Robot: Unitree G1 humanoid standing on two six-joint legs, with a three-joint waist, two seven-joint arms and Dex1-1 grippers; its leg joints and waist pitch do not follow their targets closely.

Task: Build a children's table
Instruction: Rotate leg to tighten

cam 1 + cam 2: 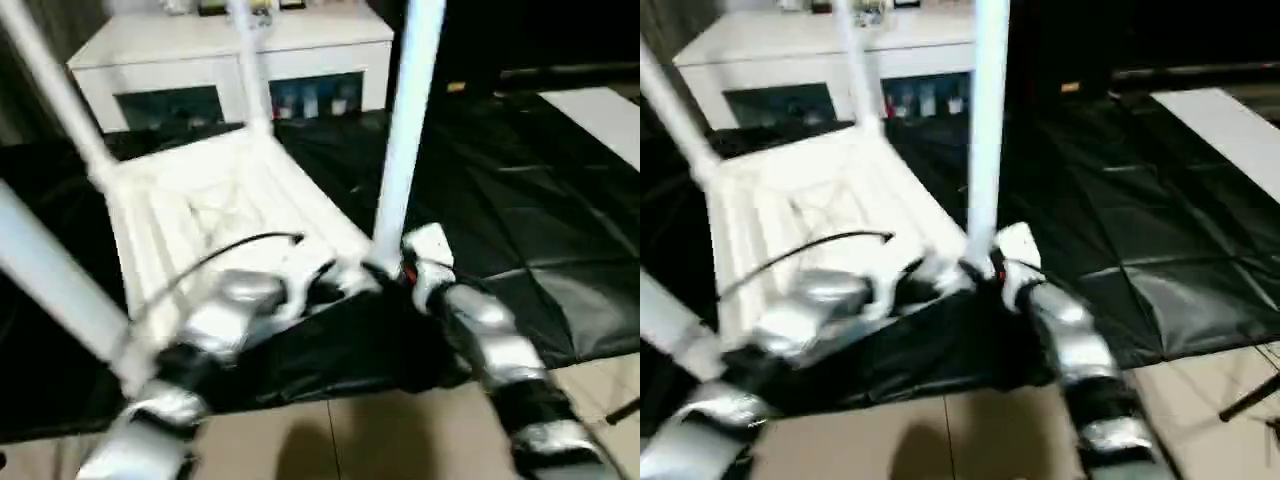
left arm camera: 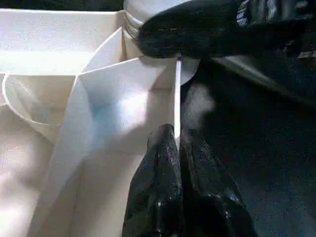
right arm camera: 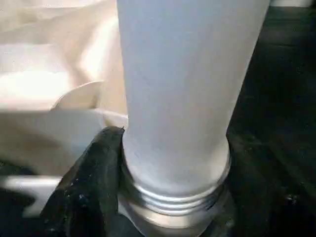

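The table (image 1: 215, 205) lies upside down on a black sheet (image 1: 520, 200) on the floor, ribbed underside up, legs rising from its corners. The left claw (image 2: 177, 143) is pinched together on a thin rib (image 2: 177, 103) of its rim. The right claw (image 3: 170, 197) is clamped round the near leg (image 1: 405, 140) at its threaded base. The leg appears nearly seated; the next move calls for further twisting while the left steadies the top.

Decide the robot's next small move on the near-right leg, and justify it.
Probably turn the leg further into its socket. In the right wrist view, threads still show at its base, so it looks not fully seated. The right gripper is around the base, and the left gripper is clamped on the tabletop's rim, steadying it.
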